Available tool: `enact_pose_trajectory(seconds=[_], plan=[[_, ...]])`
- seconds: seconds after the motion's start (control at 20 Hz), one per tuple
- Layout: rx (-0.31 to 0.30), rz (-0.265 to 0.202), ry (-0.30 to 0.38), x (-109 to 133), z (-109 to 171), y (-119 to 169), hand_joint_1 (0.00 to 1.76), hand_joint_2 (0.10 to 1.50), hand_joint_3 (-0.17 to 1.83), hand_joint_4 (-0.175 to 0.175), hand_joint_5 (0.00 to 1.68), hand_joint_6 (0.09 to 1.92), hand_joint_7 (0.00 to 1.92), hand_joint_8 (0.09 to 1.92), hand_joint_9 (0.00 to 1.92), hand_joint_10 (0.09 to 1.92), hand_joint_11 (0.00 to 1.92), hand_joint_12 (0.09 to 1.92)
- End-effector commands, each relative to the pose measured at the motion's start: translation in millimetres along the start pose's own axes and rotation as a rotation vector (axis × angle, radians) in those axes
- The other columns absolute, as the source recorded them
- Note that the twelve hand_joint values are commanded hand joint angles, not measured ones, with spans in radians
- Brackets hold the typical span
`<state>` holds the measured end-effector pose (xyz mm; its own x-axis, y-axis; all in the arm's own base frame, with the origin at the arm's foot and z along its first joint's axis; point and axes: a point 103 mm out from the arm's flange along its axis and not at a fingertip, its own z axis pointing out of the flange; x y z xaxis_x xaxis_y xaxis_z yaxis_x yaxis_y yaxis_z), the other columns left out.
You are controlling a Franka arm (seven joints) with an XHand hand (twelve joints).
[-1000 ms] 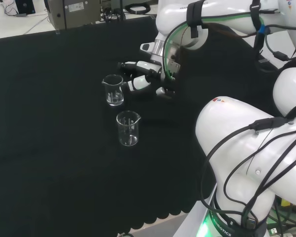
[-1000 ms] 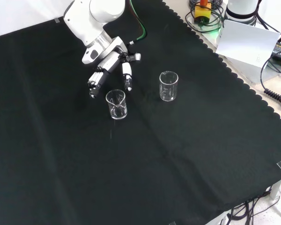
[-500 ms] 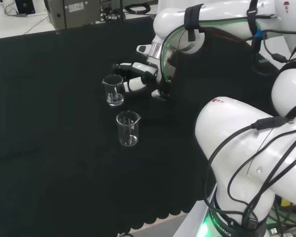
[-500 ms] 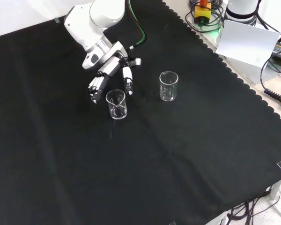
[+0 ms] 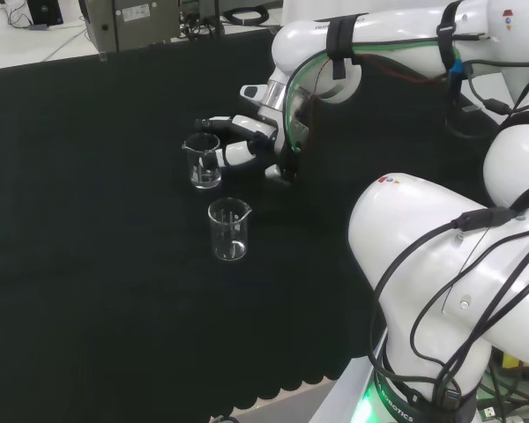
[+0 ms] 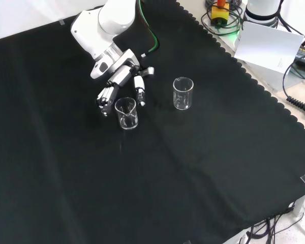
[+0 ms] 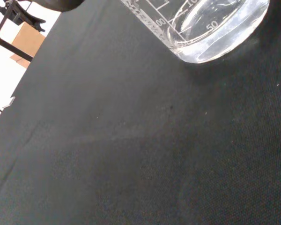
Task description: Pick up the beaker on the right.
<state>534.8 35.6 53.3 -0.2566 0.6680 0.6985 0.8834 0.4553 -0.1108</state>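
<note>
Two clear glass beakers upright on the black cloth (image 6: 203, 173). Front view: near beaker (image 6: 126, 113) left of centre in the frame, far beaker (image 6: 183, 93) to its right and slightly higher, well apart. Head view: same pair near frame centre, one (image 5: 203, 160) above and a little left of the other (image 5: 229, 229). Hand (image 6: 120, 84) reaching in from the upper left of the front view, fingers (image 6: 105, 96) loosely spread and slightly bent, flanking the upper-left rim of the near beaker; thumb (image 6: 140, 92) angled down on that beaker's right side. Contact with the glass not discernible; nothing gripped. Head view: hand (image 5: 238, 141) just right of the upper beaker, fingertips at its rim. Both beakers seated on the cloth. Wrist view: base of a beaker (image 7: 210, 28) close up at the frame's upper right, printed graduations visible, resting flat on cloth. White arm links (image 5: 458, 264) at the right of the head view.
</note>
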Motion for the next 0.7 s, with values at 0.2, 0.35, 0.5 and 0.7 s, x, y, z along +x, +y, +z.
enact_pose_trajectory(seconds=[0.2,0.35,0.5,0.7], plan=[[-0.047,-0.012,-0.021,1.4,5.5,0.6,0.79,0.87,-0.17,-0.002,0.35,0.09,0.20,0.66,0.28,0.61,0.00,1.34],[-0.070,-0.011,-0.031,3.6,7.3,1.9,0.81,0.87,-0.17,-0.001,0.36,0.09,0.19,0.66,0.27,0.60,0.00,1.33],[-0.080,-0.006,-0.032,4.2,8.0,4.3,0.83,0.87,-0.17,0.002,0.38,0.09,0.18,0.66,0.27,0.60,0.00,1.32],[-0.084,0.003,-0.023,2.8,9.1,6.8,0.85,0.88,-0.17,0.002,0.40,0.09,0.18,0.66,0.27,0.60,0.00,1.32]])
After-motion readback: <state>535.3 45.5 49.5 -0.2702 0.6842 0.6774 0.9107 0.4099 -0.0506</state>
